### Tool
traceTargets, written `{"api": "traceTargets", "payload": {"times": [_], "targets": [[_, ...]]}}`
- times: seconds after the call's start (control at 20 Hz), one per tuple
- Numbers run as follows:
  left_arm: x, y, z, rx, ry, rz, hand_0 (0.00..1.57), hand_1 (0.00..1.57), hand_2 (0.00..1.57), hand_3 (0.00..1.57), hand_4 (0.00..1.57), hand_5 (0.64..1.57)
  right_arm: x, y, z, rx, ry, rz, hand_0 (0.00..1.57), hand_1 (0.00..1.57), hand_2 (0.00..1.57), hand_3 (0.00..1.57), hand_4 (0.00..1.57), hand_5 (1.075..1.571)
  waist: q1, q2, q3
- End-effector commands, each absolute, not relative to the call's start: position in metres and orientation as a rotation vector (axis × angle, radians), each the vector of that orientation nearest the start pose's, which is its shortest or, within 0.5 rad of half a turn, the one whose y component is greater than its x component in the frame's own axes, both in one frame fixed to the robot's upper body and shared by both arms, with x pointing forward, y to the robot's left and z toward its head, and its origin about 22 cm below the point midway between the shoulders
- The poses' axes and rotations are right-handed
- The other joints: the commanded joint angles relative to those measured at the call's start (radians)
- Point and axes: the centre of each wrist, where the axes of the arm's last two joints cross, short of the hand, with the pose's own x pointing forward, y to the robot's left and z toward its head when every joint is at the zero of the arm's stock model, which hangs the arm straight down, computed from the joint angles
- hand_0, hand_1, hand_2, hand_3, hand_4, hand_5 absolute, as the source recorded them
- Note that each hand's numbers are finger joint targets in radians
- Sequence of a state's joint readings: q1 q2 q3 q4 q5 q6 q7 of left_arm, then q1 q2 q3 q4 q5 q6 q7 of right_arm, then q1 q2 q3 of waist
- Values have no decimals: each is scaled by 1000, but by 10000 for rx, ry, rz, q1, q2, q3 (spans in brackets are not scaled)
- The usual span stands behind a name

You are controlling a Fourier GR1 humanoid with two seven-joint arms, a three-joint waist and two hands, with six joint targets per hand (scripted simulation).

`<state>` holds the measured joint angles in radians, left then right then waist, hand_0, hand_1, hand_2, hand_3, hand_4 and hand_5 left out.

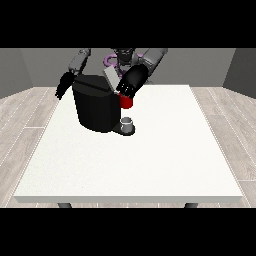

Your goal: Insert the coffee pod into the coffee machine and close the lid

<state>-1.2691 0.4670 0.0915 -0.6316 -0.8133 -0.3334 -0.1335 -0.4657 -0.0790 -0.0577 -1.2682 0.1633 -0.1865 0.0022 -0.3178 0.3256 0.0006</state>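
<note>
Nearest the camera, a small grey cup-shaped thing [128, 123] stands upright on the coffee machine [95, 107] base; whether it is the pod I cannot tell. Above it sits a red thing at the machine [126, 102], touched by the hand at the view's right [131, 84], nearest the raised lid [111, 78]; its fingers are unreadable. The hand at the view's left [64, 85] hangs relaxed, empty.

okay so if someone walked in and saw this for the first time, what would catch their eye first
Probably the big black coffee machine, standing on the white table toward the view's left and far side, with its grey lid tilted up. Next, the black hand at the view's right reaching in at the machine's top corner, just above a red thing at the machine. A small grey cup sits on the machine's base below it.
</note>
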Motion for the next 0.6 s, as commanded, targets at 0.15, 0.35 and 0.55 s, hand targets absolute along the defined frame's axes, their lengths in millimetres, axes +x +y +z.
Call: {"api": "traceTargets", "payload": {"times": [0.15, 0.35, 0.55], "targets": [[462, 257, 272, 8536, -15569, -11887, 1173, 1173, 1170, 1017, 0, 1571, 346, -220, 57, -2592, -17084, 1384, 0, 0, 0, 0, 0, 1571, -82, 92, -3], [463, 237, 277, 7720, -15992, -12057, 1117, 1117, 1136, 985, 0, 1571, 355, -226, 56, -2756, -16830, 640, 0, 0, 0, 0, 61, 1571, 348, -31, -1], [460, 259, 297, 8356, -17023, -11275, 1150, 1150, 1145, 953, 0, 1571, 353, -197, 72, -2561, -17696, 1118, 0, 0, 0, 0, 144, 1571, -106, 531, -8]]}}
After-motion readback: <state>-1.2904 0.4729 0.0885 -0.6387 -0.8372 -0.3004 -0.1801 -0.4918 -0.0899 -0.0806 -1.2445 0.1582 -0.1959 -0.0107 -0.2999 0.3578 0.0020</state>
